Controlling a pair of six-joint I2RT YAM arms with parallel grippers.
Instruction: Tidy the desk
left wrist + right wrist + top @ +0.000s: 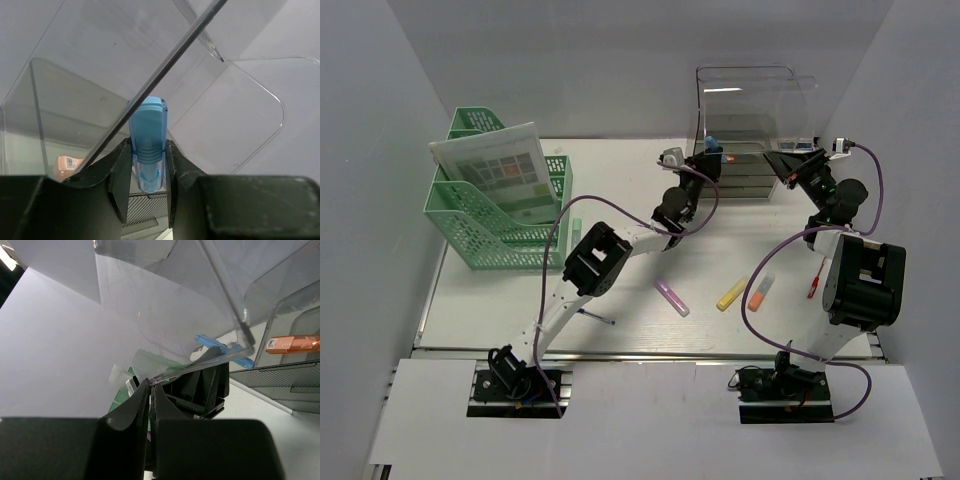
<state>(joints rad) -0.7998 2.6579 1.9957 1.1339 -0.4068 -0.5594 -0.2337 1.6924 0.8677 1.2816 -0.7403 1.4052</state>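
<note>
On the white desk (500, 300), a dark mesh drawer organiser (745, 183) stands at the back with a clear plastic lid (750, 100) tilted up over it. My left gripper (712, 153) is shut on a blue highlighter (147, 130), holding it nearly level at the organiser's left front, under the lid (225, 110). My right gripper (151, 385) is shut on the lid's thin lower edge (200, 367) at the organiser's right side (792, 163). An orange highlighter (292, 343) lies inside the organiser. The blue highlighter (222, 347) also shows in the right wrist view.
Purple (672, 297), yellow (731, 294) and orange (760, 292) highlighters and a red pen (813, 284) lie near the desk's front. A thin dark pen (595, 317) lies by the left arm. Green mesh file baskets (490, 220) holding a printed booklet (505, 170) stand at the left.
</note>
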